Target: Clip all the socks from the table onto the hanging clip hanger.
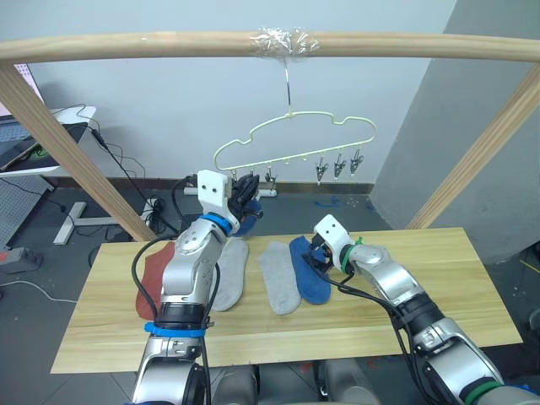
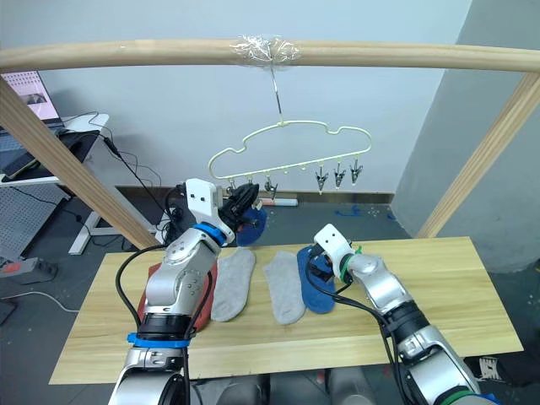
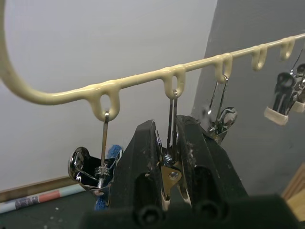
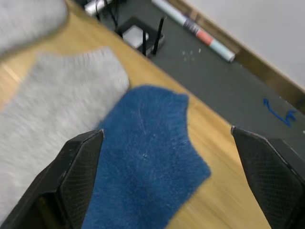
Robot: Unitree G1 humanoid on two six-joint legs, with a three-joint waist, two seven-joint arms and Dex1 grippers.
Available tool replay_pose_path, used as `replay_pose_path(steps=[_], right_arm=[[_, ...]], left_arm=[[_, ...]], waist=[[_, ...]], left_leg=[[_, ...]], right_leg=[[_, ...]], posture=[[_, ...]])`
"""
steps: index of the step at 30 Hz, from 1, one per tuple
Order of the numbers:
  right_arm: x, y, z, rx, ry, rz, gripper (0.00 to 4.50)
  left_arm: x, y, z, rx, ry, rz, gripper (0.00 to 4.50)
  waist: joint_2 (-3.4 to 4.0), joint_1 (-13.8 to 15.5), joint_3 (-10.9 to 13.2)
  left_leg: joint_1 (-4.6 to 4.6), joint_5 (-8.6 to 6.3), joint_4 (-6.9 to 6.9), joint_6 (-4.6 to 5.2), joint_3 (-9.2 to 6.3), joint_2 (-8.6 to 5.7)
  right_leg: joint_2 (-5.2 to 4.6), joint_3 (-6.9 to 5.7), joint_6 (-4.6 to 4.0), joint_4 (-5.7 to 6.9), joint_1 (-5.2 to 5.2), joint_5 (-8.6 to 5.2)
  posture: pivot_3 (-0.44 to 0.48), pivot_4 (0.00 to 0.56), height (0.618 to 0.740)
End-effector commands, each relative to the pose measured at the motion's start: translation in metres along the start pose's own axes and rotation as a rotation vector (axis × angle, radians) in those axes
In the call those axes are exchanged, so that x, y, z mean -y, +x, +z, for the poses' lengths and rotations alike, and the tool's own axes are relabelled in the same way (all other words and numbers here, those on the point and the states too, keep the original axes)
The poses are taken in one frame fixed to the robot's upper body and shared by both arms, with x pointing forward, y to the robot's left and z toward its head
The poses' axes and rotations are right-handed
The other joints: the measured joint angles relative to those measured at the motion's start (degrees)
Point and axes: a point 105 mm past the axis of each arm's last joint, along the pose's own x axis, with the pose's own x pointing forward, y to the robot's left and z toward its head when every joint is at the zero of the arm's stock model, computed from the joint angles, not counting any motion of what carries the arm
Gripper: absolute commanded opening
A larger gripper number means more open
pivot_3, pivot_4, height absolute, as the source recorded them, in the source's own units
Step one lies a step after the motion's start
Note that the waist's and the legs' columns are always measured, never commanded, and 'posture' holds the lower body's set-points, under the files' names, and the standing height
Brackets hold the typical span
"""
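The pale yellow-green clip hanger (image 1: 295, 135) hangs by its hook from the taped pole. My left gripper (image 3: 169, 129) is raised to its left end and shut on the second metal clip (image 3: 170, 174). A blue sock (image 2: 253, 224) hangs just beside it, at the leftmost clip (image 3: 90, 167). On the table (image 1: 472, 287) lie a rust-red sock (image 1: 154, 274), two light grey socks (image 1: 229, 274) (image 1: 280, 288) and a second blue sock (image 1: 310, 272). My right gripper (image 4: 167, 138) hovers low over that blue sock (image 4: 147, 176), open, with its fingers wide apart on either side of it.
A thick wooden pole frame (image 1: 126, 44) spans the scene, with slanted legs (image 1: 67, 148) on both sides of the table. Three free clips (image 1: 337, 167) hang at the hanger's right end. Beyond the table are floor cables (image 1: 156, 207) and a desk (image 1: 34, 143) at the left.
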Motion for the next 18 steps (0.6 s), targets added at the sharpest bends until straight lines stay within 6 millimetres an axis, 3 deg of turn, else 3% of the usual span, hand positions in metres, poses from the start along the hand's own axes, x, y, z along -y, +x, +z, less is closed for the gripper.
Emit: replay_pose_path(steps=[1,7,8,10,13,18], right_arm=[[-0.001,0.009,-0.007,-0.023,-0.003,0.025,4.5],[0.0,0.014,-0.037,-0.113,0.002,0.042,4.5],[-0.001,0.014,-0.038,-0.113,-0.002,0.046,4.32],[-0.002,0.012,-0.04,-0.104,-0.004,0.059,3.89],[-0.005,0.008,-0.045,-0.101,-0.029,0.076,2.85],[-0.001,-0.008,-0.048,-0.055,-0.031,0.069,1.21]], left_arm=[[-0.001,-0.005,0.007,0.008,-0.006,0.0,0.32],[0.004,-0.008,0.005,0.001,-0.006,-0.002,0.32],[0.004,-0.009,0.005,0.0,-0.005,-0.001,0.32],[0.004,-0.01,0.005,-0.001,-0.006,0.002,0.32],[0.003,-0.01,0.004,-0.004,-0.01,0.007,0.32],[0.004,-0.013,-0.005,-0.072,-0.17,-0.031,0.32]], waist=[[0.0,0.03,0.0],[-0.01,0.06,-0.01],[-0.01,0.09,-0.01],[-0.01,0.11,-0.01],[-0.01,0.17,-0.02],[-0.01,0.29,-0.02]], left_leg=[[0.0,0.0,0.01,0.0,0.0,0.0],[0.11,0.0,0.01,0.0,0.07,0.01],[0.13,0.01,0.02,0.0,0.06,0.01],[0.15,0.03,0.03,-0.03,0.06,0.0],[0.15,0.06,0.04,-0.07,0.06,0.0],[0.14,0.06,0.04,-0.07,0.05,-0.01]], right_leg=[[0.0,0.01,0.0,0.01,0.0,0.0],[0.0,0.1,-0.01,0.08,0.02,0.0],[0.01,0.09,-0.01,0.1,0.03,0.0],[0.01,0.1,0.0,0.14,0.04,0.0],[0.01,0.11,0.0,0.15,0.05,0.0],[0.0,0.11,0.01,0.14,0.06,-0.01]], posture=[[-0.056,0.159,0.74],[-0.044,0.164,0.74],[-0.044,0.164,0.74],[-0.044,0.164,0.74],[-0.044,0.162,0.74],[-0.059,0.159,0.74]])
